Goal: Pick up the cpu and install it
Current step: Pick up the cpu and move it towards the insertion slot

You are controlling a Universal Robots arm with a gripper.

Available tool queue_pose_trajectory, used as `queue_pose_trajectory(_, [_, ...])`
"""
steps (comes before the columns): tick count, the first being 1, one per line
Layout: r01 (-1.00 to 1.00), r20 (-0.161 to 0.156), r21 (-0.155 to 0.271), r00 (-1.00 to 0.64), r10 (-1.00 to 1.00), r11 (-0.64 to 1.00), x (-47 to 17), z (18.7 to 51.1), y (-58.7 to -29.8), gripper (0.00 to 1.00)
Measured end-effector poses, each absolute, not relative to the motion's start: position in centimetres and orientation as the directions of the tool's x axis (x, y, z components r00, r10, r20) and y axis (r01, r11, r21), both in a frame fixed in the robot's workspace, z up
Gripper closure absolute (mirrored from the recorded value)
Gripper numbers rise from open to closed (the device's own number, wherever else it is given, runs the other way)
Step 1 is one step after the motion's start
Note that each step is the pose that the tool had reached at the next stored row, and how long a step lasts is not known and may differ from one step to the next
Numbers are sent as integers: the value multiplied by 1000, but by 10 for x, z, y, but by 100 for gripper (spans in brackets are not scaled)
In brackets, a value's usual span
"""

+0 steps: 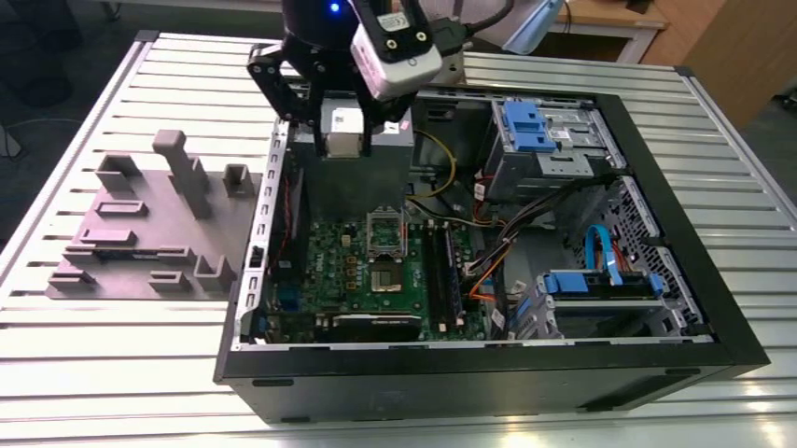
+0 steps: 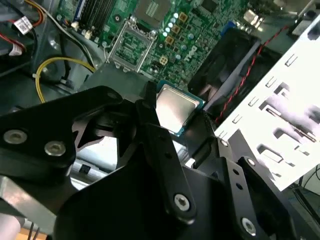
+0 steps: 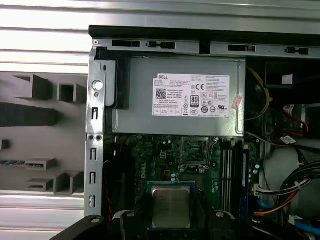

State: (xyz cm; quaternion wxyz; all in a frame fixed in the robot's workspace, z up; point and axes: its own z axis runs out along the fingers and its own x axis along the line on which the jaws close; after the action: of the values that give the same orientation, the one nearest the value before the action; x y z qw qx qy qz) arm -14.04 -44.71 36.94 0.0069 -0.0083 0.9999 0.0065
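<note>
The cpu, a flat square chip with a shiny silver top, is held by its edges between two black fingers in both wrist views. My gripper is shut on the cpu. In the exterior view the gripper hangs above the far end of the open computer case, over the power supply. The green motherboard's open socket lies lower down and nearer the camera. The same socket sits just beyond the chip in the first wrist view, and the socket is bare in the second wrist view.
A grey-purple slotted fixture stands on the slatted table on the exterior view's left, outside the case wall. The power supply, blue drive bays, memory slots and loose cables crowd the case.
</note>
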Motion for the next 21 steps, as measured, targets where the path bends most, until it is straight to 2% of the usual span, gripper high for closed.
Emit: queue_pose_trajectory(21, [36,-14,13,-999,36,999,-90,365,-448,53])
